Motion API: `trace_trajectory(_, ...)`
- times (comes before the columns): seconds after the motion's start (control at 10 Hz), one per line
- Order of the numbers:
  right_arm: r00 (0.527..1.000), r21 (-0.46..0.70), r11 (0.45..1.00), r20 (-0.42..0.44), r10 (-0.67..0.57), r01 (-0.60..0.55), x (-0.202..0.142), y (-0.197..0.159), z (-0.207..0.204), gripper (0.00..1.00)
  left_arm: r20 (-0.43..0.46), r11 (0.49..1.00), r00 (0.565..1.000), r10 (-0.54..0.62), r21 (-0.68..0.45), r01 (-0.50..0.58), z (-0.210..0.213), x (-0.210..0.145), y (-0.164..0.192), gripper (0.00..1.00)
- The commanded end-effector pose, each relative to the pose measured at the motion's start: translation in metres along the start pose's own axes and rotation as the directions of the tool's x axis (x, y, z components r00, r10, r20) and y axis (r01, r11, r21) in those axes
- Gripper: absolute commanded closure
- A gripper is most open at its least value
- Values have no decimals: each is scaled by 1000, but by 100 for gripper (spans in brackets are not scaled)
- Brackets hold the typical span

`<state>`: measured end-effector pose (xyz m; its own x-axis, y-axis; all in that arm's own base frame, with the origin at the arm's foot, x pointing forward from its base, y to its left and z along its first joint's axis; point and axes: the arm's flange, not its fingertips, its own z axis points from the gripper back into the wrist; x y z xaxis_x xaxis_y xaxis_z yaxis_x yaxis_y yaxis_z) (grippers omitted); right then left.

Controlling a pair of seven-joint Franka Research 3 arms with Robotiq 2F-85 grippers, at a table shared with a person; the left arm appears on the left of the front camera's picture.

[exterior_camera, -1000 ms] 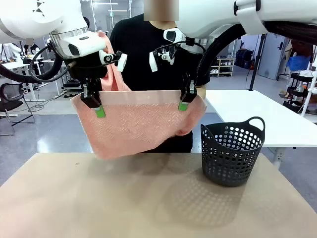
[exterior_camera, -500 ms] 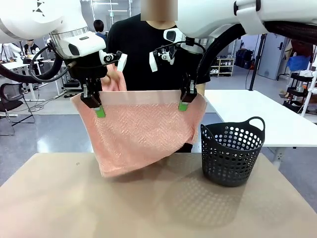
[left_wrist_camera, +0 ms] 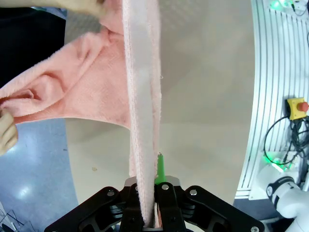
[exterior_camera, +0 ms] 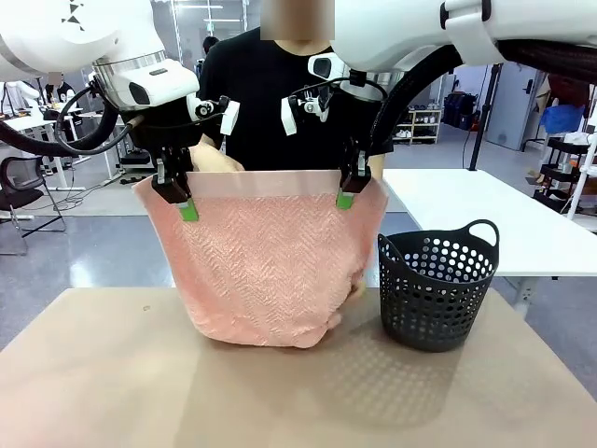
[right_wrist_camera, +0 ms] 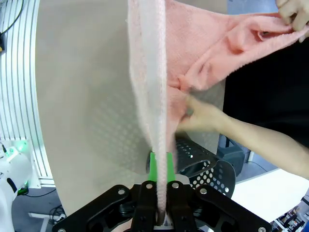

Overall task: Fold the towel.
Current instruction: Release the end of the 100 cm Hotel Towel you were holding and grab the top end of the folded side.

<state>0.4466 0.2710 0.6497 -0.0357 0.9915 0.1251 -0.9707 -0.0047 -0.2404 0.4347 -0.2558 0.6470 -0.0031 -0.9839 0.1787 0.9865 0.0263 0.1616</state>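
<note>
Pretty bright and even overall, with light coming from up around 1 o'clock in the front view. The basket (exterior_camera: 437, 289) threw a soft dotted shadow toward 7 o'clock on the table (exterior_camera: 93, 373). Both wrist views bowed hard at 3 and 9 o'clock. The towel (left_wrist_camera: 140, 121) edge nearest the lens went mushy, and the floor (left_wrist_camera: 29, 179) glared at 8 o'clock.

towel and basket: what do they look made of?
Towel: salmon-pink terry cloth, probably cotton. Matte herringbone pile, with a flat plain band along the top edge. It drapes limply.
Basket: likely moulded plastic, dark grey to black, with a slight sheen. The wall holds its shape and has even round holes. The handles look moulded in.
</note>
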Motion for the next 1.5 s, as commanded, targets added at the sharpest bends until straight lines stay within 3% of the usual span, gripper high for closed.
trace_trajectory(0.0, 1000, 2, 1000, -4, 3, -3, 0, -1, 0, 100, -3, 1000, 1000, -5, -4, 5, 2, 0, 1, 100)
trace_trajectory(1.4, 1000, 2, 1000, -4, 3, -3, 0, -1, 0, 100, -3, 1000, 1000, -5, -4, 5, 2, 0, 1, 100)
